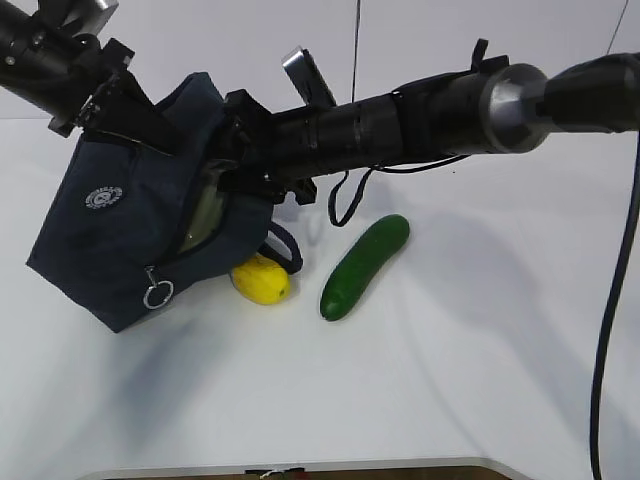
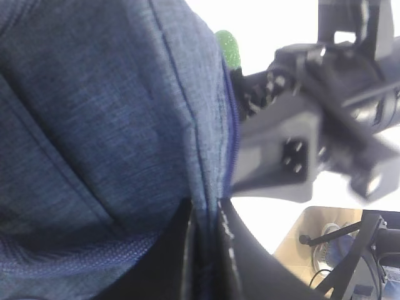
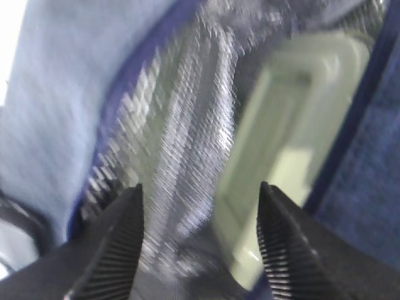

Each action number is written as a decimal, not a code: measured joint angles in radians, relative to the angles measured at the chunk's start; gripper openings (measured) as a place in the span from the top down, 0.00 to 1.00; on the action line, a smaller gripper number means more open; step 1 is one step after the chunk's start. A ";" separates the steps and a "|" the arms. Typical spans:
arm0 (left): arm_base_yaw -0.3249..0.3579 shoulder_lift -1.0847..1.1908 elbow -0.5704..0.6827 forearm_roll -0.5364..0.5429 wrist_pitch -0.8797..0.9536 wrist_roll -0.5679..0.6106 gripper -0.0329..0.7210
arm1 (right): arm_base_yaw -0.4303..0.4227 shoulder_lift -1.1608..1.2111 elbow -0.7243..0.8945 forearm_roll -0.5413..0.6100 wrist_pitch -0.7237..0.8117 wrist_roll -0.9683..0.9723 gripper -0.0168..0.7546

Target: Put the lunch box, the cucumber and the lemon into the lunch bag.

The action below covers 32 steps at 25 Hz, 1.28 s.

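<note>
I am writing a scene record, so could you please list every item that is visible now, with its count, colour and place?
lunch bag: one, dark navy, left on the white table, tilted, mouth open, silver lining inside.
lunch box: one, pale green lid, inside the bag.
lemon: one, yellow, on the table against the bag's lower edge.
cucumber: one, dark green, on the table right of the lemon, apart from it.
table: one, white.
left gripper: one, black, shut on the bag's fabric at its upper left.
right gripper: one, black, jaws open at the bag's mouth, nothing between them.
</note>
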 joint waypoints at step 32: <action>0.000 0.000 0.000 0.002 0.000 0.000 0.95 | -0.019 -0.315 0.000 -1.039 0.044 0.482 0.38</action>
